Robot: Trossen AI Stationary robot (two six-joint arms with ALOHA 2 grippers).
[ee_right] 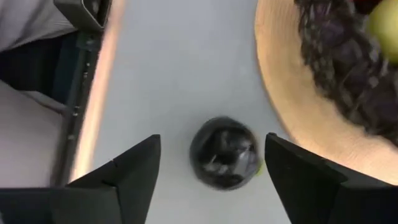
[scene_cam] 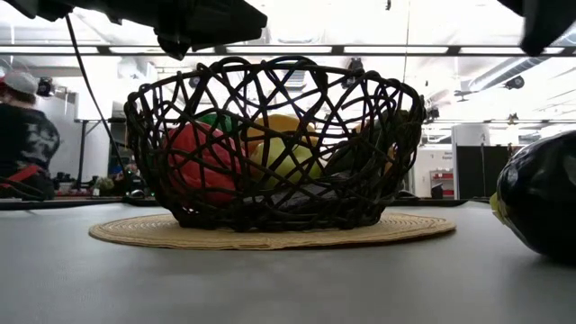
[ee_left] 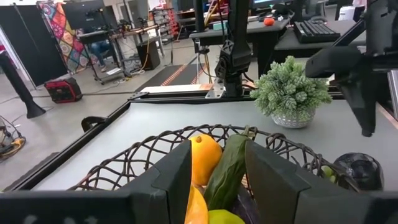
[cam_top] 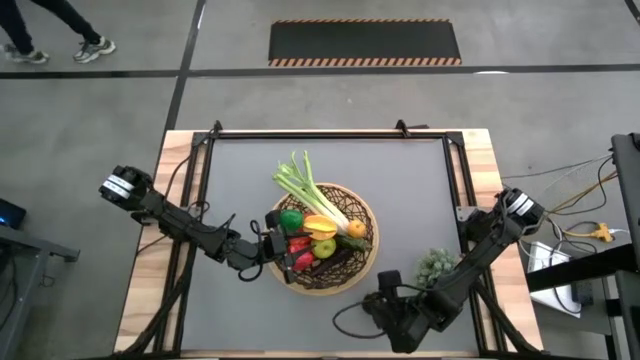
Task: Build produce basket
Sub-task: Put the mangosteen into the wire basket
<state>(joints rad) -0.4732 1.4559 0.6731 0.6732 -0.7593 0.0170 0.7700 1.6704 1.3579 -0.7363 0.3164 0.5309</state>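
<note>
While most of the produce already fills the basket (cam_top: 326, 236) at the middle of the counter (cam_top: 400, 170), one dark eggplant (ee_right: 224, 153) lies on the bare counter just beside the basket's woven mat, on the right arm's side. The right gripper (ee_right: 211, 180) hovers above it with its fingers spread wide on either side and holding nothing; the eggplant sits between them but is not touched. The left gripper (ee_left: 217, 177) hangs over the basket's left rim, its fingers partly apart and, as far as the wrist view shows, closed on nothing, with an orange (ee_left: 204, 155) and a dark green cucumber (ee_left: 227, 171) visible beyond them. The leek (cam_top: 305, 190) sticks out past the far rim. The chief risk is the eggplant's rounded, glossy surface: a squeeze off its middle could squirt it sideways across the counter or towards the small potted plant (cam_top: 436, 265). Carrying it over could also clip the wicker rim and shift the basket, or crowd the left gripper waiting there.
</note>
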